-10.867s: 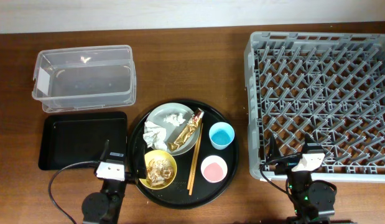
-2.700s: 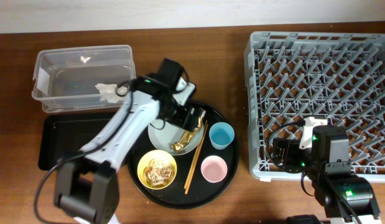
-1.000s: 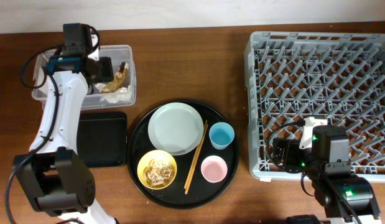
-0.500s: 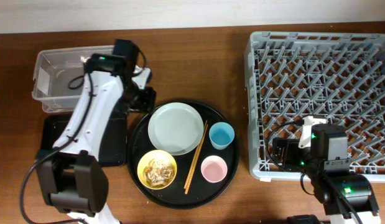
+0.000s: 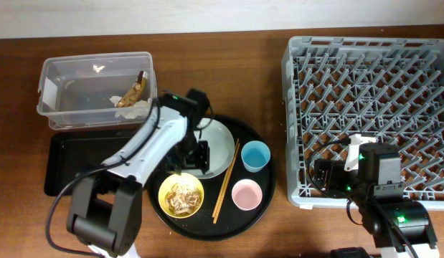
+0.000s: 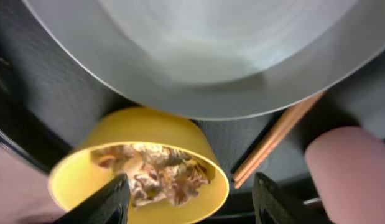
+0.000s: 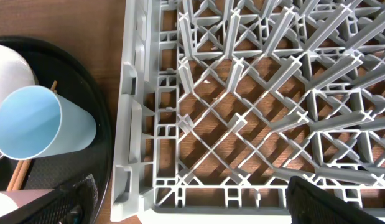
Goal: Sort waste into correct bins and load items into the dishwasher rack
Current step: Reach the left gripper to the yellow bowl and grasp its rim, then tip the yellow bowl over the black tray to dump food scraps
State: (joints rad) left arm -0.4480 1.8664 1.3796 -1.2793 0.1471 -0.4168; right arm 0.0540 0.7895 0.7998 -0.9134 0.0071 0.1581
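Note:
My left gripper (image 5: 191,162) (image 6: 195,202) is open just above the small yellow bowl (image 5: 181,195) (image 6: 142,180), its fingers on either side of the bowl's far right rim. The bowl holds brownish food scraps (image 6: 156,177). The grey-green plate (image 5: 218,147) (image 6: 211,56) is bare and partly under my left arm. The chopsticks (image 5: 225,183) (image 6: 276,140), blue cup (image 5: 255,155) (image 7: 40,127) and pink cup (image 5: 247,194) (image 6: 351,165) are on the round tray. The gold wrapper (image 5: 133,91) and tissues (image 5: 135,107) lie in the clear tub (image 5: 64,79). My right gripper (image 5: 333,175) (image 7: 192,208) is open and empty over the front left corner of the dishwasher rack (image 5: 372,100) (image 7: 242,93).
The large round black tray (image 5: 268,183) holds the dishes between the bins and the rack. The shallow black rectangular tray (image 5: 85,165) lies in front of the tub, with nothing in it that shows. Bare wooden table runs along the back.
My left arm has left the clear tub, where the wrapper now lies, and swung right and forward to the yellow bowl. The right arm has not moved.

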